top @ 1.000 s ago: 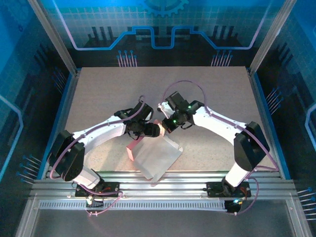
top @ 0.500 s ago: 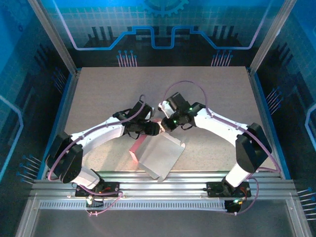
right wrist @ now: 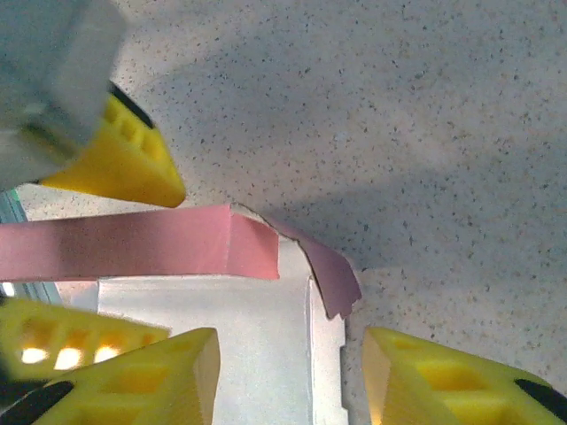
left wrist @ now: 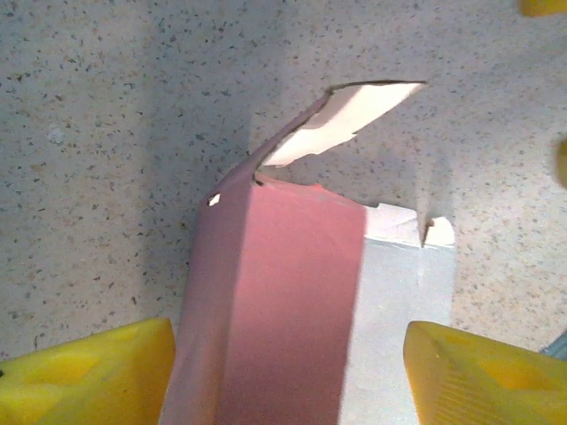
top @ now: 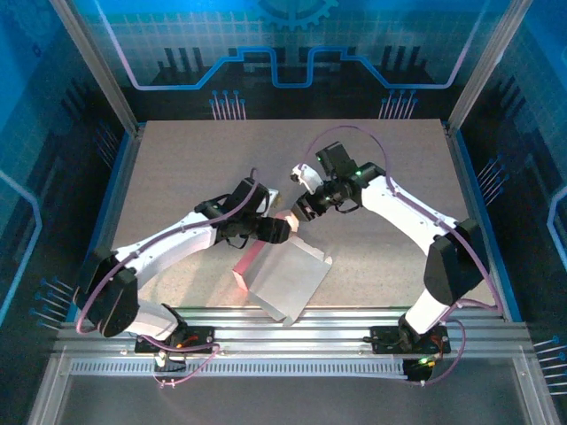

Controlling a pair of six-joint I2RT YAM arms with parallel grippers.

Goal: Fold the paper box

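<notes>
The paper box (top: 285, 282) lies partly folded near the table's front middle, its pale inner panel facing up and a pink side wall (top: 246, 262) raised along its left edge. My left gripper (top: 282, 229) is open at the box's far end. In the left wrist view its yellow fingers (left wrist: 89, 376) stand either side of the pink wall (left wrist: 292, 301), and a small end flap (left wrist: 354, 119) sticks up beyond. My right gripper (top: 298, 212) is open just beyond the box. Its fingers (right wrist: 452, 381) flank the pale panel's edge (right wrist: 230, 345) under a curled pink flap (right wrist: 330, 273).
The speckled tabletop (top: 195, 168) is bare at the back and on both sides. A metal rail (top: 292, 341) runs along the front edge right by the box. Blue walls enclose the table. A left finger (right wrist: 124, 159) shows close by in the right wrist view.
My right gripper has opened and risen and moved slightly back, off the box's end. The left arm has shifted slightly and its jaws have widened. The box has barely moved.
</notes>
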